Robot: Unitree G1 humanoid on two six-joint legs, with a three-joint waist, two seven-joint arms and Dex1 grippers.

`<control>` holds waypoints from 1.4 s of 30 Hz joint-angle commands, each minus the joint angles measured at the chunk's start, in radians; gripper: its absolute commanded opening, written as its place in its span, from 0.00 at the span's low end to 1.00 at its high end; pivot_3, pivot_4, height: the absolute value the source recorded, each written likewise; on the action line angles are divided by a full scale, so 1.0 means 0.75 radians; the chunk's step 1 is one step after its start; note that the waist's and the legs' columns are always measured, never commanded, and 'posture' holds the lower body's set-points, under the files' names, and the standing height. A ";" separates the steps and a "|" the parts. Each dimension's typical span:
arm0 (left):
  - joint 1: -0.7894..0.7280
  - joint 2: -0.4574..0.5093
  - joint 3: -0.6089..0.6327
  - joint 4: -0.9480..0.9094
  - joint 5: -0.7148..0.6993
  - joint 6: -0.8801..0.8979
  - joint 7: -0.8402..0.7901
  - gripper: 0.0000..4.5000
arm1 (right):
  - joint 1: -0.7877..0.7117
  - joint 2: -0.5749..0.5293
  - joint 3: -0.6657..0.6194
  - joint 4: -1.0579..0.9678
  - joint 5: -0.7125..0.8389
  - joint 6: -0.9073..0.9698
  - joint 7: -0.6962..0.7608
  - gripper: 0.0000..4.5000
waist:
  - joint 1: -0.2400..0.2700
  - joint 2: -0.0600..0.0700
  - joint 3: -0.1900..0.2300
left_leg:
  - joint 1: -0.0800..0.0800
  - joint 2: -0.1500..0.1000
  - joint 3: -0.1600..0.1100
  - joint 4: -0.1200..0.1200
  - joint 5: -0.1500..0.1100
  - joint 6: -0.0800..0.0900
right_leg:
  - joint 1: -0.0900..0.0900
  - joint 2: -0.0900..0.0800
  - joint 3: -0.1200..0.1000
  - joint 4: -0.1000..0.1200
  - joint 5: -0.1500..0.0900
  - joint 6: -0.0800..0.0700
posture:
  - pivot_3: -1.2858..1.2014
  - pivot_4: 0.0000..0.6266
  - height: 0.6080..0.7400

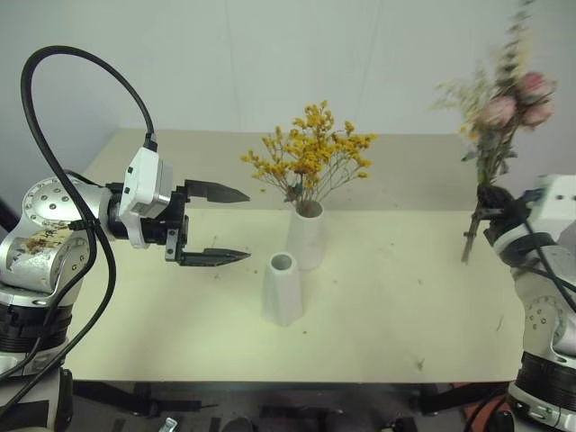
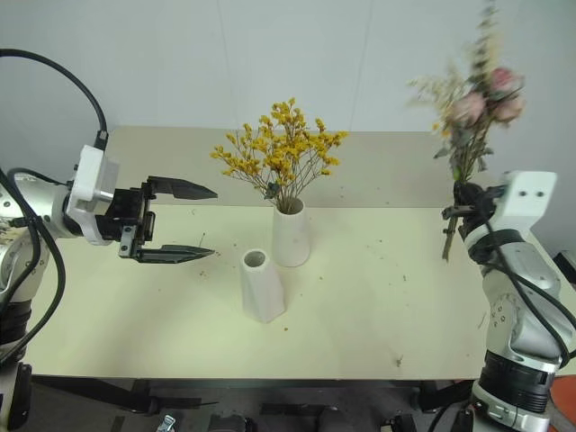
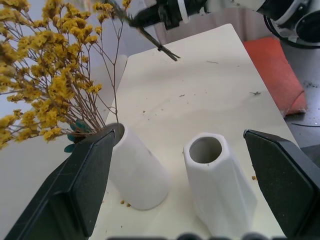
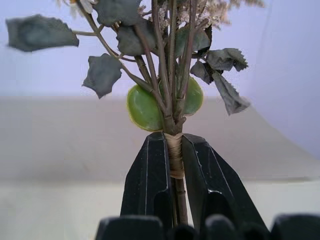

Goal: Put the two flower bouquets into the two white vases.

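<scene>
The yellow bouquet (image 1: 310, 153) stands upright in the taller white vase (image 1: 306, 236) near the table's middle. In front of it, slightly left, the shorter white vase (image 1: 282, 290) stands with nothing in it. My left gripper (image 1: 229, 225) hovers open to the left of both vases, fingers pointing right toward them. My right gripper (image 4: 173, 175) is shut on the bound stems of the mixed pink-rose bouquet (image 1: 506, 108), held upright above the table's right edge with stem ends hanging below the fingers.
The cream table (image 1: 405, 306) has small flower crumbs scattered on it. A pale wall rises behind the table's far edge. A black cable (image 1: 54, 108) loops above my left arm. In the left wrist view, a red mat (image 3: 272, 70) lies on the floor beyond the table.
</scene>
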 commanded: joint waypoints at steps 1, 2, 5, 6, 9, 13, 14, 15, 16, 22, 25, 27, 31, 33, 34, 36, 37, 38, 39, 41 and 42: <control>-0.003 0.016 0.044 -0.013 -0.021 0.003 0.006 1.00 | 0.107 0.066 -0.110 -0.194 0.284 -0.127 0.125 0.05 | 0.004 0.000 0.000 | 0.000 0.000 0.000 0.000 0.000 0.000 | 0.000 0.000 -0.001 0.000 0.000 0.000 | 0.52 0.24 1.00; 0.002 0.019 0.045 -0.013 -0.024 0.009 0.006 1.00 | 0.176 0.063 -0.104 -0.259 0.369 -0.141 0.229 0.05 | 0.004 0.000 0.000 | 0.000 0.000 0.000 0.000 0.000 0.000 | 0.000 0.000 0.000 0.000 0.000 0.000 | 0.52 0.24 1.00; 0.007 0.022 0.046 -0.005 -0.022 0.011 0.003 1.00 | 0.294 0.035 -0.068 -0.367 0.607 -0.126 0.408 0.05 | -0.001 0.001 0.000 | 0.000 0.000 0.000 0.000 0.000 0.000 | 0.000 -0.001 0.000 0.000 0.000 0.000 | 0.52 0.24 1.00; 0.008 0.023 0.048 -0.002 -0.022 0.011 0.005 1.00 | 0.313 0.030 -0.047 -0.387 0.669 -0.122 0.442 0.05 | -0.004 0.001 0.000 | 0.000 0.000 0.000 0.000 0.000 0.000 | 0.000 0.000 0.000 0.000 0.000 0.000 | 0.52 0.24 1.00; 0.003 0.026 0.043 0.018 -0.018 0.013 -0.001 1.00 | 0.312 0.040 0.064 -0.427 0.777 -0.141 0.527 0.05 | -0.019 0.001 0.000 | 0.007 0.001 0.002 0.000 0.000 0.000 | 0.005 0.001 0.002 0.001 0.000 0.000 | 0.52 0.24 1.00; 0.011 0.033 0.036 0.020 -0.022 0.024 -0.016 1.00 | 0.219 0.062 0.254 -0.409 0.789 -0.175 0.625 0.05 | -0.032 0.001 0.000 | 0.011 0.003 0.002 0.000 0.000 0.000 | 0.007 0.004 0.003 0.003 0.000 0.000 | 0.52 0.24 1.00; 0.018 0.034 0.041 0.008 -0.031 0.034 -0.014 1.00 | 0.169 0.073 0.308 -0.379 0.773 -0.186 0.647 0.05 | -0.035 0.001 0.000 | 0.011 0.003 0.002 0.000 0.000 0.000 | 0.007 0.004 0.003 0.003 0.000 0.000 | 0.52 0.24 1.00; 0.030 0.035 0.048 -0.006 -0.039 0.042 -0.010 1.00 | 0.114 0.089 0.359 -0.344 0.752 -0.200 0.660 0.05 | -0.035 0.001 0.000 | 0.011 0.003 0.002 0.000 0.000 0.000 | 0.007 0.004 0.003 0.003 0.000 -0.001 | 0.52 0.24 1.00; 0.041 0.037 0.054 -0.017 -0.043 0.050 -0.006 1.00 | 0.073 0.102 0.393 -0.316 0.737 -0.212 0.661 0.05 | -0.036 0.001 0.000 | 0.010 0.002 0.002 0.000 0.000 0.000 | 0.006 0.004 0.003 0.003 0.000 -0.001 | 0.52 0.24 1.00; 0.179 0.120 0.093 -0.070 0.001 0.099 0.039 1.00 | -0.139 0.163 0.543 -0.180 0.667 -0.239 0.624 0.05 | -0.034 0.001 0.000 | 0.005 0.002 0.000 0.000 0.000 0.000 | 0.001 0.003 0.002 0.003 0.000 -0.002 | 0.52 0.24 1.00; 0.256 0.137 0.133 -0.087 -0.013 0.098 0.045 1.00 | -0.206 0.189 0.603 -0.152 0.649 -0.223 0.593 0.05 | -0.033 0.002 0.001 | 0.004 0.002 0.000 -0.001 0.000 0.000 | 0.000 0.002 0.002 0.002 0.000 -0.002 | 0.52 0.24 1.00; 0.283 0.136 0.154 -0.096 -0.031 0.101 0.052 1.00 | -0.228 0.199 0.618 -0.132 0.701 -0.186 0.586 0.05 | -0.027 0.002 0.001 | 0.004 0.002 0.000 -0.001 0.000 0.000 | 0.000 0.002 0.001 0.002 0.000 -0.002 | 0.52 0.24 1.00; 0.348 0.150 0.159 -0.107 -0.007 0.097 0.057 1.00 | -0.245 0.251 0.687 -0.100 0.671 -0.206 0.602 0.05 | -0.021 0.002 0.001 | 0.005 0.002 0.000 -0.001 0.000 0.000 | 0.001 0.002 0.001 0.002 0.000 -0.002 | 0.52 0.24 1.00; 0.370 0.148 0.156 -0.108 -0.002 0.093 0.058 1.00 | -0.254 0.274 0.708 -0.087 0.673 -0.209 0.607 0.05 | -0.020 0.002 0.001 | 0.005 0.002 0.000 -0.001 0.000 0.000 | 0.001 0.002 0.001 0.003 0.000 -0.002 | 0.52 0.24 1.00; 0.378 0.144 0.155 -0.108 0.001 0.088 0.060 1.00 | -0.259 0.287 0.718 -0.078 0.674 -0.212 0.611 0.05 | -0.019 0.002 0.001 | 0.005 0.002 0.000 -0.001 0.000 0.000 | 0.000 0.002 0.001 0.003 0.000 -0.002 | 0.52 0.24 1.00; 0.384 0.138 0.152 -0.104 0.002 0.081 0.064 1.00 | -0.264 0.307 0.735 -0.060 0.662 -0.219 0.619 0.05 | -0.018 0.002 0.001 | 0.005 0.002 0.000 -0.001 0.000 0.000 | 0.000 0.002 0.001 0.003 0.000 -0.002 | 0.52 0.24 1.00; 0.384 0.135 0.150 -0.103 0.003 0.080 0.067 1.00 | -0.264 0.314 0.743 -0.050 0.654 -0.224 0.624 0.05 | -0.017 0.002 0.001 | 0.005 0.002 0.000 -0.001 0.000 0.000 | 0.000 0.002 0.001 0.003 0.000 -0.002 | 0.52 0.24 1.00; 0.383 0.133 0.148 -0.104 0.002 0.080 0.070 1.00 | -0.263 0.320 0.751 -0.039 0.644 -0.231 0.631 0.05 | -0.015 0.002 0.001 | 0.005 0.002 0.000 -0.001 0.000 0.000 | 0.001 0.002 0.001 0.003 0.000 -0.002 | 0.52 0.24 1.00; 0.380 0.128 0.147 -0.106 -0.003 0.082 0.073 1.00 | -0.264 0.325 0.757 -0.024 0.639 -0.231 0.638 0.05 | -0.013 0.002 0.001 | 0.005 0.002 0.000 -0.001 0.000 0.000 | 0.000 0.002 0.000 0.003 0.000 -0.002 | 0.52 0.24 1.00; 0.377 0.121 0.146 -0.110 -0.010 0.084 0.077 1.00 | -0.265 0.336 0.766 -0.001 0.622 -0.234 0.648 0.05 | -0.011 0.002 0.001 | 0.005 0.002 0.000 -0.001 0.000 0.000 | 0.000 0.002 0.000 0.003 0.000 -0.002 | 0.52 0.24 1.00; 0.374 0.118 0.144 -0.112 -0.011 0.084 0.079 1.00 | -0.267 0.341 0.769 0.008 0.619 -0.232 0.652 0.05 | -0.010 0.002 0.001 | 0.005 0.002 0.000 -0.001 0.000 0.000 | 0.000 0.002 0.000 0.003 0.000 -0.002 | 0.52 0.24 1.00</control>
